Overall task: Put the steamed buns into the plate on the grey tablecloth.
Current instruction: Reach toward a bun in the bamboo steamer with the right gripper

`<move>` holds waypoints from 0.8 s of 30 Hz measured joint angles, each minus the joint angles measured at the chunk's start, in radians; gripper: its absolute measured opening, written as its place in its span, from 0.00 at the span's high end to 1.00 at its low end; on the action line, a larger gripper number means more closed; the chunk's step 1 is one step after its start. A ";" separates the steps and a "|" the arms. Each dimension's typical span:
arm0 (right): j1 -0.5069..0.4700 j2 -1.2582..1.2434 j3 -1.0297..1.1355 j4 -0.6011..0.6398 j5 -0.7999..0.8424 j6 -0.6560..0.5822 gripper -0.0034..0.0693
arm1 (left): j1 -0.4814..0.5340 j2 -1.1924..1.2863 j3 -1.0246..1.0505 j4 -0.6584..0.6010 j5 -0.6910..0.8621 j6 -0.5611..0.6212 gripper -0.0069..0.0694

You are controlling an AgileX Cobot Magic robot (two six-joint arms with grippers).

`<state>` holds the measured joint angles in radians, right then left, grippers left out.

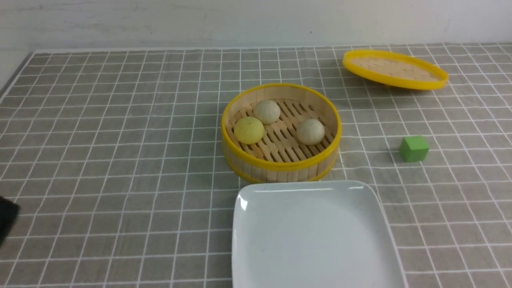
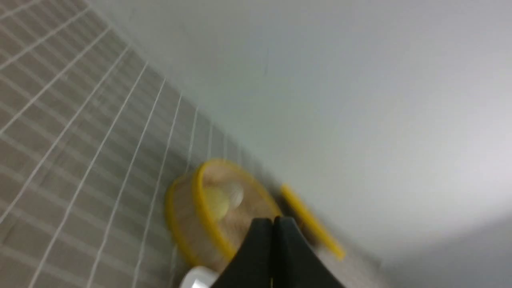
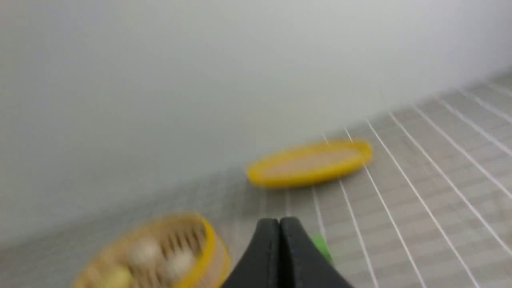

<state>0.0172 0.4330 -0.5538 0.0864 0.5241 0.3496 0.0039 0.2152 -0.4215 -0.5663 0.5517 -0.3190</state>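
Observation:
Three steamed buns lie in the open bamboo steamer (image 1: 280, 164): a pale yellow bun (image 1: 249, 130), a beige-white bun (image 1: 267, 111) behind it and another beige-white bun (image 1: 310, 131) to the right. The white square plate (image 1: 316, 236) lies empty on the grey tablecloth (image 1: 120, 160), just in front of the steamer. My left gripper (image 2: 273, 224) is shut on nothing, well back from the steamer (image 2: 200, 216); only a dark edge of that arm (image 1: 6, 218) shows at the front view's left border. My right gripper (image 3: 279, 224) is shut and empty, away from the steamer (image 3: 172, 256).
The steamer's yellow-rimmed woven lid (image 1: 395, 69) lies at the back right, also seen as the lid (image 3: 310, 163) in the right wrist view. A green cube (image 1: 414, 148) sits right of the steamer. A white wall bounds the table's far edge.

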 joint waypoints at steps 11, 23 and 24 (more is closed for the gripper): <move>0.134 0.806 -0.348 0.522 0.394 -0.632 0.93 | 0.000 0.590 -0.176 0.040 0.396 0.236 0.91; 0.304 1.420 -0.955 0.424 0.403 -0.640 0.90 | 0.000 0.635 -0.180 0.040 0.368 0.266 0.86; 0.306 1.459 -0.999 0.408 0.408 -0.626 0.89 | 0.000 0.635 -0.180 0.040 0.368 0.266 0.86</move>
<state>0.3230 1.8918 -1.5531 0.4942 0.9319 -0.2762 0.0039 0.8499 -0.6019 -0.5266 0.9197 -0.0531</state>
